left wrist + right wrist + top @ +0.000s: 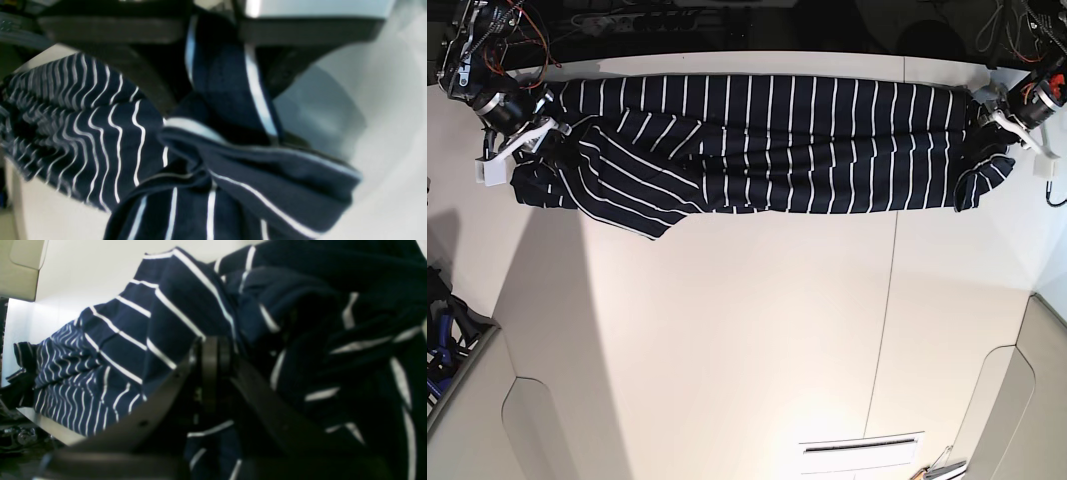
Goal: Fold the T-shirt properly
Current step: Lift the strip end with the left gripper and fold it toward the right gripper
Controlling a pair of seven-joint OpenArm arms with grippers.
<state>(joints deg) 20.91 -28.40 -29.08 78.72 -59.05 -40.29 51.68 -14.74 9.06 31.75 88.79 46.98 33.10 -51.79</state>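
Observation:
The dark navy T-shirt [767, 140] with thin white stripes lies stretched sideways along the far part of the white table [747, 340]. In the base view my left gripper [989, 113] is at the shirt's right end. The left wrist view has a bunched fold of the T-shirt [220, 76] pinched between the closed fingers of that gripper [215, 43]. My right gripper [543, 136] is at the shirt's left end, where a flap lies folded over. In the right wrist view that gripper [213, 350] is shut, with the T-shirt [133, 340] bunched around its tips.
The table's far edge runs just behind the shirt, with cables [657, 20] beyond it. A seam [887, 300] crosses the tabletop right of centre. A blue item [439, 345] sits off the table's left side. A white slotted plate [862, 450] lies near the front edge.

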